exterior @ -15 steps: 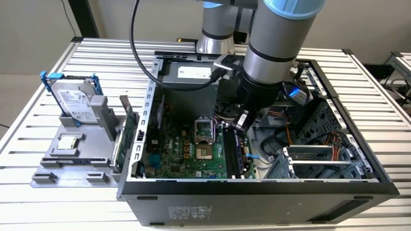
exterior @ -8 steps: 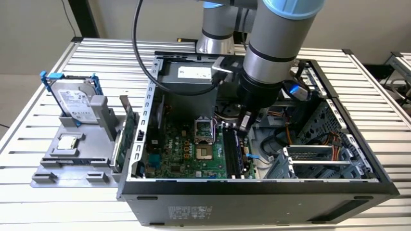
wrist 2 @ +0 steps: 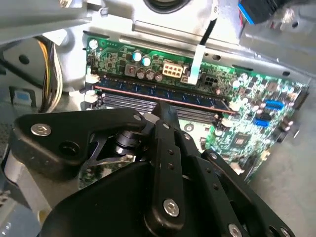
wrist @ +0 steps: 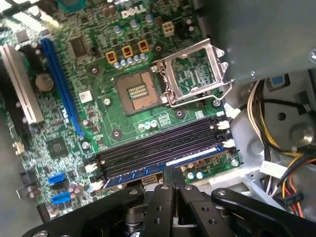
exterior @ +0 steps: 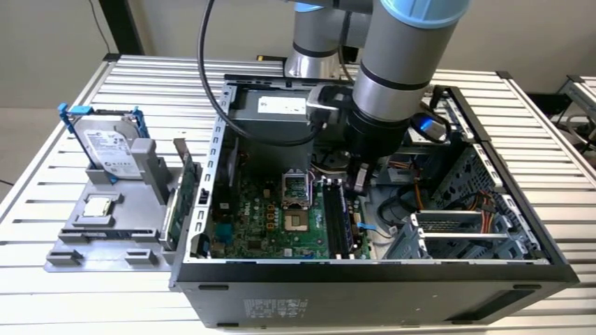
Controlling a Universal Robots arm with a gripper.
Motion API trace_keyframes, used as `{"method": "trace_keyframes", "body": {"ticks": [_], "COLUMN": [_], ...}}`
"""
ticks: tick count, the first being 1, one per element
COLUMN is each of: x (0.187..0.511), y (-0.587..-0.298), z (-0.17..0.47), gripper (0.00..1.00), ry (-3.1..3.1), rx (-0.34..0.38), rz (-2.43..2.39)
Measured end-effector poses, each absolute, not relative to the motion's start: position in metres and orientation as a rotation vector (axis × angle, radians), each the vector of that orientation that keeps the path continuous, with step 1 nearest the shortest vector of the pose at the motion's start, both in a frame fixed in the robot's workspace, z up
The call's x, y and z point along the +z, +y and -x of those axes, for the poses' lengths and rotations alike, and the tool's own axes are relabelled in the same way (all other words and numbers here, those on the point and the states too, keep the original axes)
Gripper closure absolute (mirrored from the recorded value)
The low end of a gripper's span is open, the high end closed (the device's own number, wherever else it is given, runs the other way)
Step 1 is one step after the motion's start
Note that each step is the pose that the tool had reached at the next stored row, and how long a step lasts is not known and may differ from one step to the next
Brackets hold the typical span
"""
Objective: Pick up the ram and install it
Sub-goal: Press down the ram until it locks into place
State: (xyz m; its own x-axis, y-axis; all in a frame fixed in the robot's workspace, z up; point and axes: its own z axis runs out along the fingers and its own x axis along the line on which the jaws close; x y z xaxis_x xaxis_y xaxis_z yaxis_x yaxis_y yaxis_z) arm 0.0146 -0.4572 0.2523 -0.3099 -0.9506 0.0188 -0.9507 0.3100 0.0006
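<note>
The arm is reaching down into the open computer case [exterior: 521, 230], with the gripper [exterior: 358, 183] hanging directly over the black memory slots [exterior: 340, 220] of the green motherboard [exterior: 270, 223]. In both wrist views the black fingers [wrist 2: 165, 116] are pressed together to a narrow tip with no gap showing between them, and that tip is hanging in the air several centimetres above the ram [wrist 2: 163, 95]. The ram, a long dark blue stick with small black chips, is sitting upright in the outermost slot of the row, the one farthest from the open processor socket [wrist: 137, 91]; its full length is lying along the slot between the white end latches [wrist 2: 90, 78]. In the first wrist view the ram [wrist: 148, 174] is appearing as a blue strip just beside the three unfilled black slots [wrist: 163, 145], with the fingertips [wrist: 173, 175] meeting over its middle. The socket's metal retention frame [wrist: 195, 74] is standing tilted open next to the socket. Outside the case, toward the exterior view's left, a grey parts tray [exterior: 102, 237] is holding a hard drive [exterior: 107, 150] and a small square silver processor [exterior: 98, 207].
</note>
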Motion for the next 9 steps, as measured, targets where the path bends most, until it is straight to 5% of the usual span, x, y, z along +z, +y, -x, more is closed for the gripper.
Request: {"method": "trace_keyframes", "body": {"ticks": [9], "x": [0.2522], "y": [-0.4572], "z": [-0.0147], "gripper": [1.0], "ry": [-2.373], "rx": [0.021], "rz": [-2.039]}}
